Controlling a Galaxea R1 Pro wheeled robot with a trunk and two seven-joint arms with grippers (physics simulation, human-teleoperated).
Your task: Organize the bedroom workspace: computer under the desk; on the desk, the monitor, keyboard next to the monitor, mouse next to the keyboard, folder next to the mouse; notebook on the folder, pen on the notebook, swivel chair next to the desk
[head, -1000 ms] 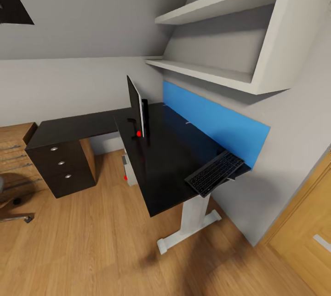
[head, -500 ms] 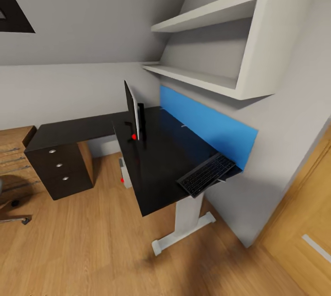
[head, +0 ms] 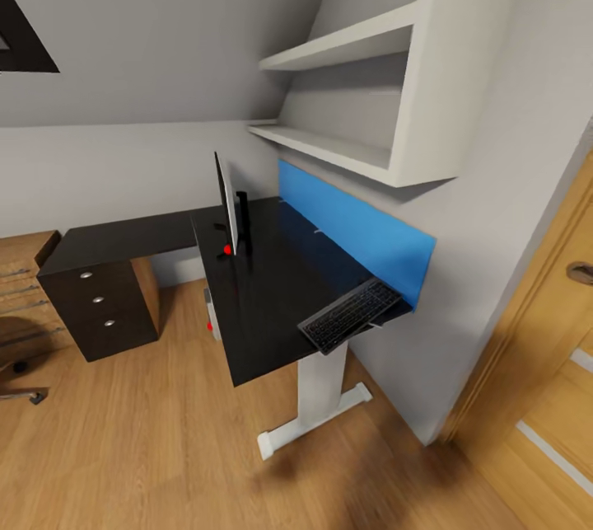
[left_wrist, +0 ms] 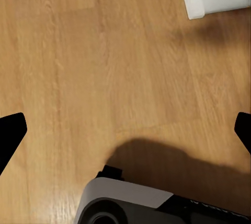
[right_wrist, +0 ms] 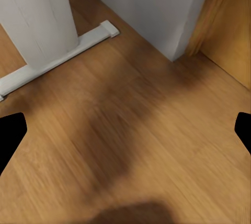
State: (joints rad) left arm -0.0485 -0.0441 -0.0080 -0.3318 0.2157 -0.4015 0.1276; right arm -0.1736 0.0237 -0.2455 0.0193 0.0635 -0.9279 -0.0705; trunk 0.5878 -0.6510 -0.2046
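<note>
Head view gave you the black counter (head: 263, 299) against the wall, with the monitor (head: 224, 202) standing edge-on near its far end and the keyboard (head: 349, 315) lying at the near corner by the blue panel (head: 354, 229), its end overhanging the counter's edge. That overhang was the main risk as I judged it: a nudge from an arm or your trunk on the way in could tip the keyboard to the floor. A grey box that may have been the computer (head: 212, 314) sat low under the counter, partly hidden. The swivel chair (head: 18, 365) showed just its base at the frame's edge, well apart from the counter; folder, notebook, pen and mouse I could not make out. Open wooden floor (head: 148, 447) lay before the counter, but the door (head: 543, 382) and wall corner hemmed you in on your right, and the white counter foot (head: 309, 423) reached out toward you. Left wrist view showed the left tool (left_wrist: 125, 130) spread wide and holding nothing, over bare floor with the foot's tip (left_wrist: 201, 3) near. Right wrist view had the right tool (right_wrist: 125, 130) equally wide and empty, the counter's leg (right_wrist: 39, 15) close enough that a careless swing could clip it.
</note>
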